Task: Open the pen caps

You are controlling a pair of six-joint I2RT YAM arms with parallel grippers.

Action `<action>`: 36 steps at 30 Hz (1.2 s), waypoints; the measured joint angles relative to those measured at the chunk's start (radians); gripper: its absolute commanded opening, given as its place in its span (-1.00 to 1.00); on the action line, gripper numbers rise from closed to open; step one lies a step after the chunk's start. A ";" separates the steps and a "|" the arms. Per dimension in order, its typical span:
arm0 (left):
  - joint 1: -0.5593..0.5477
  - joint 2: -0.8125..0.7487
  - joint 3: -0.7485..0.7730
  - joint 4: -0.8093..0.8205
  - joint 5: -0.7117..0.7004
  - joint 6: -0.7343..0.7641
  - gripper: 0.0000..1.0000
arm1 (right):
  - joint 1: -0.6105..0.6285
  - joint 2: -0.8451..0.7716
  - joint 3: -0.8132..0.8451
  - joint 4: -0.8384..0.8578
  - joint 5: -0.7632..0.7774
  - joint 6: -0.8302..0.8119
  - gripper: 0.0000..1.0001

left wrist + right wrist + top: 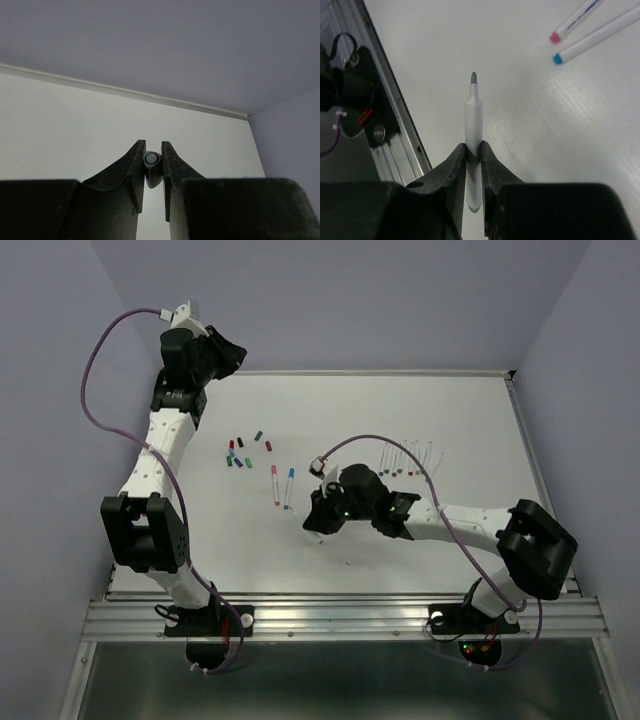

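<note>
Cap and pen held apart, one in each gripper.

My left gripper (152, 149) is clamped on a small greyish cap (151, 160), which I see end-on between the fingers; that arm is up over the far-left corner of the table (470, 420). My right gripper (473, 147) pinches a white pen (473, 112) around its barrel, with the grey-green tip bare and sticking out past the fingers, low over the middle of the table and a little toward the near edge. Just beyond it, a pink-ended pen (555, 36) and a blue-ended pen (558, 58) lie side by side on the surface. The loose caps (238, 452) sit in a small scatter toward the left edge, well apart from the row of pens (405, 458) lined up right of the middle.
</note>
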 measured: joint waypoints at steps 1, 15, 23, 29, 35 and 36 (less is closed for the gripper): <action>0.000 0.000 -0.001 -0.019 -0.016 0.008 -1.00 | -0.006 -0.019 0.000 -0.006 0.025 0.006 -0.99; -0.009 0.069 -0.236 -0.283 -0.288 0.072 -0.99 | -0.293 -0.152 0.003 -0.107 0.419 0.092 -0.99; -0.018 0.203 -0.234 -0.319 -0.369 0.072 -0.80 | -0.318 -0.195 -0.002 -0.136 0.507 0.093 -0.99; -0.030 0.261 -0.208 -0.338 -0.406 0.072 -0.59 | -0.343 -0.195 -0.006 -0.158 0.533 0.094 -0.99; -0.037 0.266 -0.199 -0.346 -0.418 0.072 -0.23 | -0.355 -0.194 -0.006 -0.167 0.541 0.097 -0.99; -0.037 0.266 -0.198 -0.346 -0.421 0.072 -0.20 | -0.356 -0.194 -0.006 -0.167 0.542 0.097 -0.99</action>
